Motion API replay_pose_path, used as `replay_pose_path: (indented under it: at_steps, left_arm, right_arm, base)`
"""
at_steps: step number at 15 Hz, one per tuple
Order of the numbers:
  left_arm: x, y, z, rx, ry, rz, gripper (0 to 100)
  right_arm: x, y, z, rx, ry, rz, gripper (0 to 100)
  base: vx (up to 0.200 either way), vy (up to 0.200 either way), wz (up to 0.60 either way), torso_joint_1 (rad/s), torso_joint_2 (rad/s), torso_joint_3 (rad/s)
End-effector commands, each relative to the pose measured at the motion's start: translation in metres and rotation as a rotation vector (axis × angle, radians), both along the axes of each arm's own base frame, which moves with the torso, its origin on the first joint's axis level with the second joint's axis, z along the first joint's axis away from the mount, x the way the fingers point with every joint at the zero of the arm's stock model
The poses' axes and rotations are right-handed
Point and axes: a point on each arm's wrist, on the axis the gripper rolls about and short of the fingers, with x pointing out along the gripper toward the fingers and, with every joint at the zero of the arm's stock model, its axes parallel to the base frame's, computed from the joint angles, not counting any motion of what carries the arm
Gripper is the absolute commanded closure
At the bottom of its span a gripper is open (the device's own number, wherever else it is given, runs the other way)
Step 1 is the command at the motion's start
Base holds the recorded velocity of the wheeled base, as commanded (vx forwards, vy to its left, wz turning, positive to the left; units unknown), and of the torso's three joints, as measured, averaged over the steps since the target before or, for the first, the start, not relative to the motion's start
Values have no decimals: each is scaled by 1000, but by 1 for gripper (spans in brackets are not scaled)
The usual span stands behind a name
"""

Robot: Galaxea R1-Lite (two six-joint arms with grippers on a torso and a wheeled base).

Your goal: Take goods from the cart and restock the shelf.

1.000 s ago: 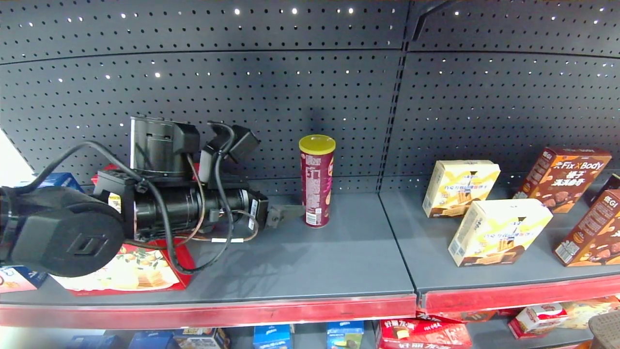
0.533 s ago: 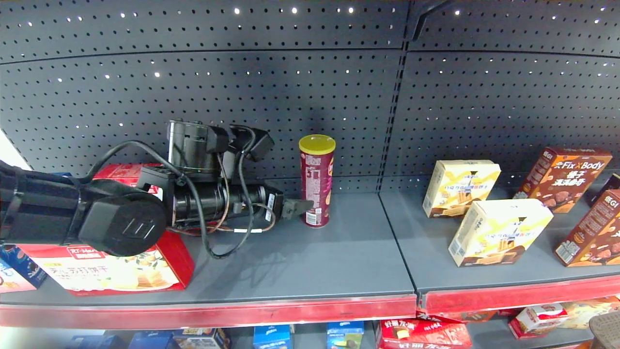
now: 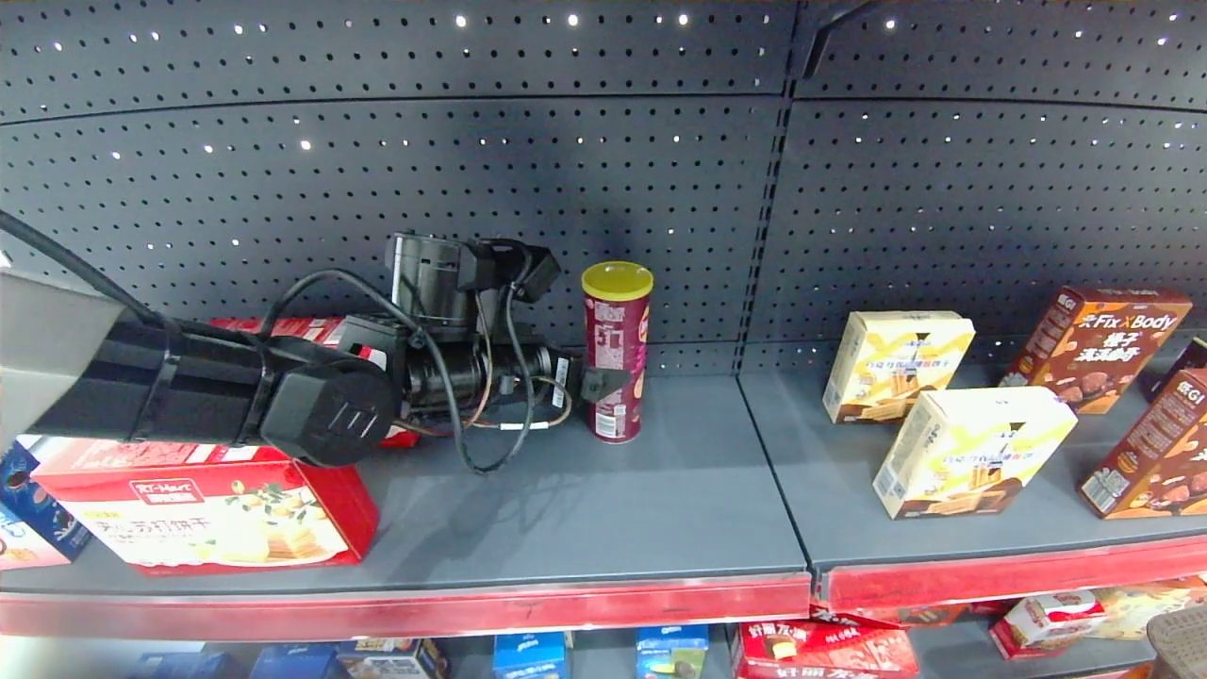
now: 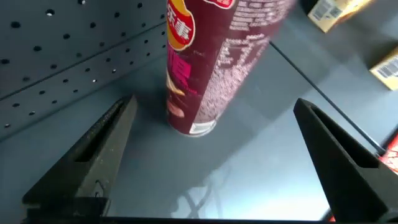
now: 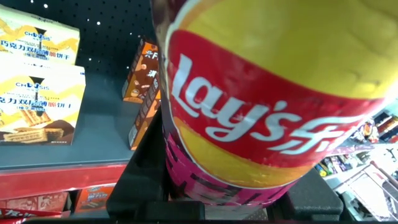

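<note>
Left claw (image 4: 214, 106) apart at upright chip can (image 3: 618, 354) on shelf (image 3: 660, 509); right claw (image 5: 230, 196) clamped on second can (image 5: 267, 93)

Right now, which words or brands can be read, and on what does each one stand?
"Fix X Body": brown box.
"Lay's": held can.
Print on shelf can, yellow boxes, red box: too small or blurred.
</note>
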Motion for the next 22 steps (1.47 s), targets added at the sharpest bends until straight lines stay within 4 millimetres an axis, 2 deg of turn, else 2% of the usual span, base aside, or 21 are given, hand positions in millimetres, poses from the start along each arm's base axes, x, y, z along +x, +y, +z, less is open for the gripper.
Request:
replay_pose_path:
  at_steps: [1, 6, 12, 22]
  left_arm:
    - [8, -4, -5, -4, 6, 11, 0]
    - [19, -10, -7, -26, 3, 42, 0]
    - [25, -32, -10, -63, 1, 24, 0]
    - [42, -39, -21, -71, 3, 51, 0]
  right_arm:
    - [0, 0, 0, -1, 0, 0, 100]
    - [0, 0, -2, 0, 3, -5, 100]
    - [0, 0, -3, 1, 5, -5, 100]
    - [1, 0, -8, 5, 25, -3, 100]
  base:
    - [0, 0, 0, 0, 0, 0]
    - [0, 0, 0, 0, 0, 0]
    - [0, 0, 0, 0, 0, 0]
    - [0, 0, 0, 0, 0, 0]
